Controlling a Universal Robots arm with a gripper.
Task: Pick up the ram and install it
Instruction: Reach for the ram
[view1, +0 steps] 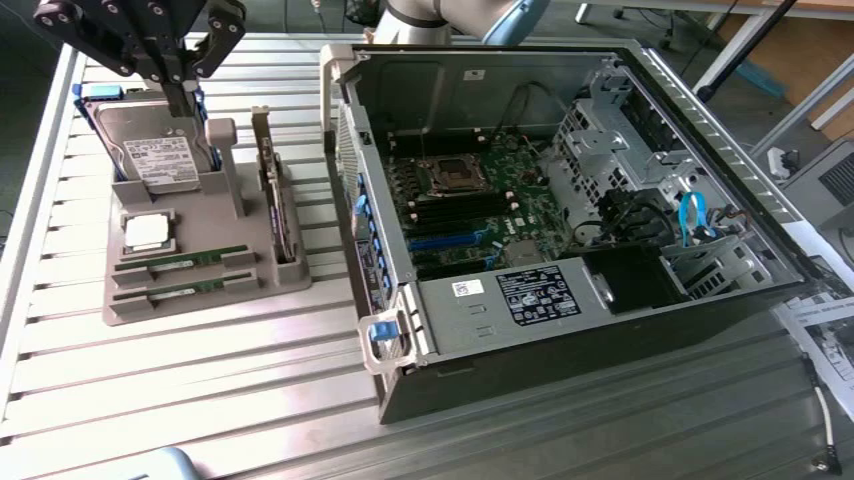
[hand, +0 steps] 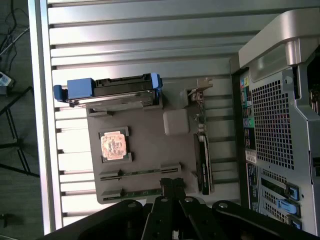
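Slatted metal table (view1: 200, 400) carrying all parts. I am judging task not begun: ram (view1: 180, 262) and twin stick (view1: 178, 291) lying in front slots of grey holder (view1: 134, 312); no stick showing on motherboard (view1: 494, 200). Behind them, holder carrying CPU (view1: 147, 232), expansion card (view1: 274, 190), upright hard drive (view1: 160, 150). Gripper (view1: 178, 80) hovering above holder, jaws pressed together, gripping nothing. Open case (view1: 441, 310) standing on exterior view's right.

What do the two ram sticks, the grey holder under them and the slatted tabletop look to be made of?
Ram sticks: green circuit board, matte. Holder: likely plastic, uniform matte grey with blocky moulded slots. Tabletop: probably aluminium, bare silvery slats throwing bright glare.
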